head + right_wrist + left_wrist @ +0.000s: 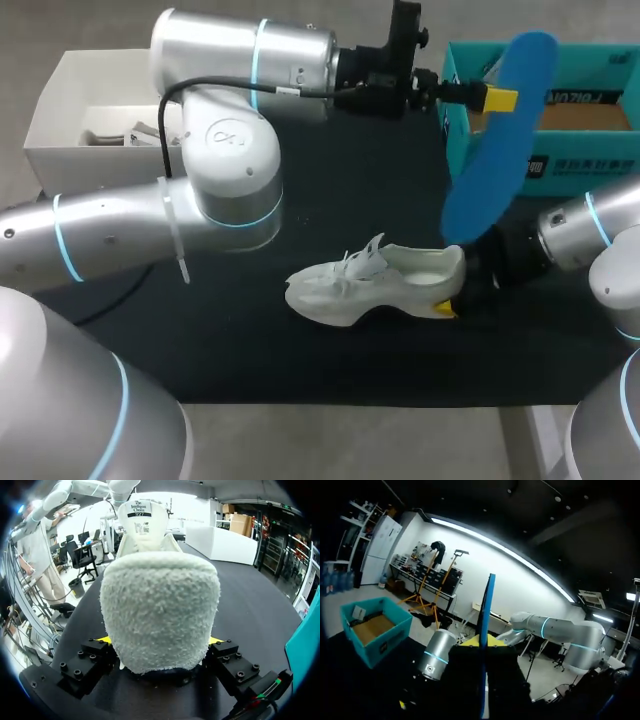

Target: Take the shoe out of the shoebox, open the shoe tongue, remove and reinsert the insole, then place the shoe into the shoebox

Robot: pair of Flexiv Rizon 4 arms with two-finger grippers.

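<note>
**Left gripper** (pixel 495 98): the jaws are pressed nearly together, pinching the blue insole (pixel 505 170) near its upper end. In the left wrist view the insole (pixel 487 605) shows edge-on as a thin blue strip, with the yellow tips of the left gripper (pixel 484 642) tight on either face. The left arm (pixel 230 190) reaches across the far side of the table (pixel 250 340) from the left. The insole hangs steeply tilted, and its upper half lies in front of the near left corner of the teal shoebox (pixel 590 165). Its lower end is just above the shoe's heel; whether they touch cannot be told.

**Right gripper** (pixel 448 305): the jaws are spread wide and clamp the heel of the white shoe (pixel 370 285) from both sides. In the right wrist view the fleecy heel of the shoe (pixel 160 595) fills the gap of the right gripper (pixel 160 640), with a yellow tip just showing at each flank. The tongue (pixel 142 522) stands raised ahead of the heel.

**Layout:** the shoe rests sole-down near the table's middle, toe toward the robot's left. Bare table lies ahead of the toe and along the near edge. The shoebox (pixel 390 642) stands open at the far right, and a white box (pixel 45 130) stands at the far left, well apart from the shoe.
</note>
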